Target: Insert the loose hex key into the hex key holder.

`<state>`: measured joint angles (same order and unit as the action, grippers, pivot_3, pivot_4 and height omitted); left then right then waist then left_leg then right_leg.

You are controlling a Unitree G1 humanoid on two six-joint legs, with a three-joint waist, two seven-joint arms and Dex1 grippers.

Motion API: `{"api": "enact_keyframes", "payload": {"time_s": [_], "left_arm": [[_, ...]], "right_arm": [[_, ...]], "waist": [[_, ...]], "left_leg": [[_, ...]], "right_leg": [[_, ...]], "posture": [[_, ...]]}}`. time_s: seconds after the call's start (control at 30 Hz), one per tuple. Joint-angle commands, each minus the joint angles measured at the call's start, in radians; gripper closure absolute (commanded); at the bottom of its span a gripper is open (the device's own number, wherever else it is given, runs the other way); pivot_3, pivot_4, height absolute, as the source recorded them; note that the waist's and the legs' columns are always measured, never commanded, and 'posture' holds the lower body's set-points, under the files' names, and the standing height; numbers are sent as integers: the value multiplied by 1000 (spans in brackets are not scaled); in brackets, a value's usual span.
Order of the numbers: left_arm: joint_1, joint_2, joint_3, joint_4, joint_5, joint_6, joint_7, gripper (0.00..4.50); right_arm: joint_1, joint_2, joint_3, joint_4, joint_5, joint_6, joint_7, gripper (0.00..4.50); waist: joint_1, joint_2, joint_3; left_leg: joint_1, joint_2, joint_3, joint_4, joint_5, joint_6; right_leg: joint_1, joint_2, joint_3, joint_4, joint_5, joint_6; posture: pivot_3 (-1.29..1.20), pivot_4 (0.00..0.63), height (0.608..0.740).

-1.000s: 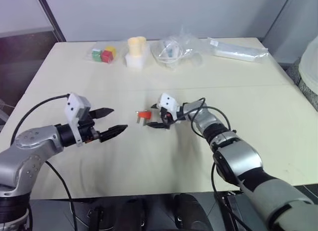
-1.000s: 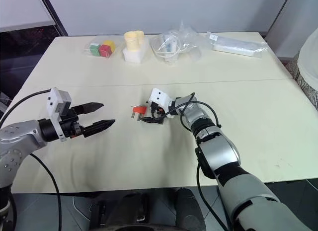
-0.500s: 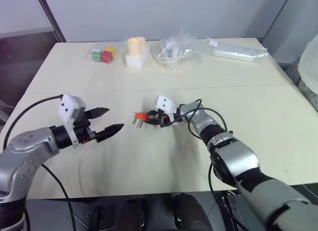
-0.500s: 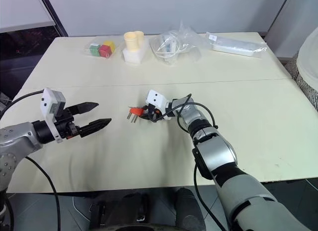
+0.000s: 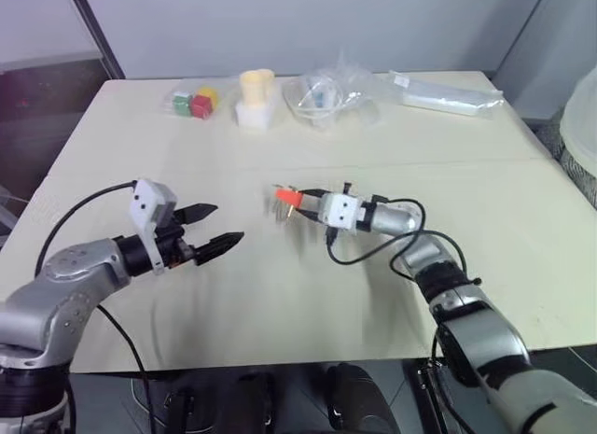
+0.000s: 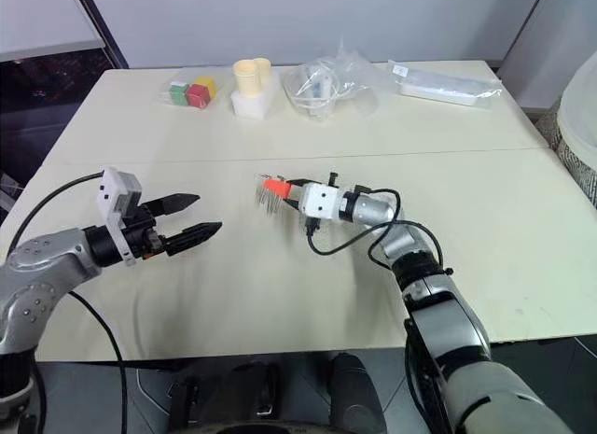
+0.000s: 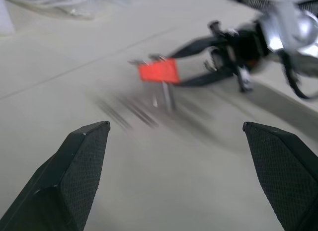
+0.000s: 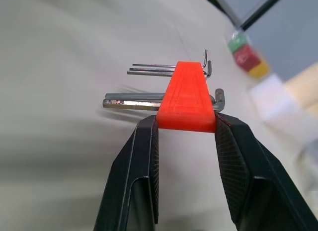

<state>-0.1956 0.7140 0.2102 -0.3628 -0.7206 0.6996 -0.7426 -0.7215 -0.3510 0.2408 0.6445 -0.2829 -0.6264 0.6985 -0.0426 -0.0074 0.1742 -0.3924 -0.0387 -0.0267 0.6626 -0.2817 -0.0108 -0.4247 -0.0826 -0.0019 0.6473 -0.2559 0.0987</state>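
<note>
On the cream desk (image 5: pixel 308 303), as seen from the head camera, the hex key holder (image 5: pixel 288 197) is held clear of the surface between the fingers of the right gripper (image 5: pixel 297 199), near the middle of the desk. The left gripper (image 5: pixel 216 225) is held level to its left, well apart from it, with fingers spread and nothing between them. Coloured blocks (image 5: pixel 194 103), a cream cup (image 5: pixel 256 83) and clear plastic bags (image 5: pixel 326 93) are seen at the far edge.

From the left wrist, the orange-red holder is seen ahead (blurred), grey keys hanging from it.

From the right wrist, the two black fingers (image 8: pixel 139 166) are shown clamped on the holder's sides, several grey keys seated across it. Which, if any, is the loose hex key cannot be told.
</note>
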Motion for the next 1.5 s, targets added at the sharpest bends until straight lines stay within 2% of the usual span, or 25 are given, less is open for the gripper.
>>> {"api": "enact_keyframes", "payload": {"time_s": [0.03, 0.23, 0.47, 0.7, 1.03, 1.13, 1.33, 1.37, 1.5], "left_arm": [[-68, -33, -43, 76, 39, -59, -32, 0], [-184, -85, -98, 234, 99, -141, -104, 0], [-293, -114, -119, 336, 89, -140, -190, 0], [-353, -95, -195, 346, 111, -128, -330, 0], [-366, -105, -200, 356, 123, -129, -354, 0], [-355, -101, -193, 345, 117, -125, -353, 828], [-326, -91, -181, 319, 110, -116, -345, 4049], [-322, -90, -181, 317, 109, -114, -345, 4356], [-311, -77, -184, 308, 104, -100, -346, 4380]], "right_arm": [[36, -50, 8, -222, -98, -91, -101, 3471], [51, -140, 19, -387, -359, -216, -332, 3471], [24, -170, 37, -433, -521, -241, -507, 3471], [1, -172, 114, -411, -571, -270, -552, 3471], [-37, -168, 152, -376, -555, -261, -557, 3471], [-43, -174, 157, -360, -551, -263, -557, 3471], [-49, -186, 158, -348, -539, -266, -559, 3471], [-49, -188, 158, -349, -537, -266, -559, 3471], [-49, -194, 157, -339, -531, -267, -559, 3471]], "waist": [[3, 0, 0], [8, -1, 0], [8, -1, 0], [5, -1, 0], [4, -1, 0], [4, -1, 0], [3, -1, 0], [3, -1, 0], [4, -1, 0]], "left_leg": [[0, 0, 0, 0, 0, 0], [0, -1, 0, 1, 0, 0], [0, -1, 1, 1, 0, 0], [0, -1, 2, 1, 1, 0], [0, 0, 1, 2, 1, 0], [0, 0, 1, 2, 1, 0], [0, 0, 1, 2, 1, 0], [0, 0, 1, 2, 1, 0], [0, 0, 1, 2, 1, 0]], "right_leg": [[0, 0, 0, 0, 0, 0], [0, 2, 0, 0, 0, 0], [0, 2, 0, 0, 0, 0], [0, 3, 0, 0, 0, 0], [0, 3, 0, 1, 0, 0], [0, 3, 0, 1, 0, 0], [0, 3, 0, 1, 0, 0], [0, 3, 0, 1, 0, 0], [0, 3, 0, 1, 0, 0]], "posture": [[0, 150, 740], [0, 150, 740], [0, 150, 740], [0, 150, 740], [0, 150, 740], [0, 150, 740], [0, 150, 740], [0, 150, 740], [0, 150, 740]]}}
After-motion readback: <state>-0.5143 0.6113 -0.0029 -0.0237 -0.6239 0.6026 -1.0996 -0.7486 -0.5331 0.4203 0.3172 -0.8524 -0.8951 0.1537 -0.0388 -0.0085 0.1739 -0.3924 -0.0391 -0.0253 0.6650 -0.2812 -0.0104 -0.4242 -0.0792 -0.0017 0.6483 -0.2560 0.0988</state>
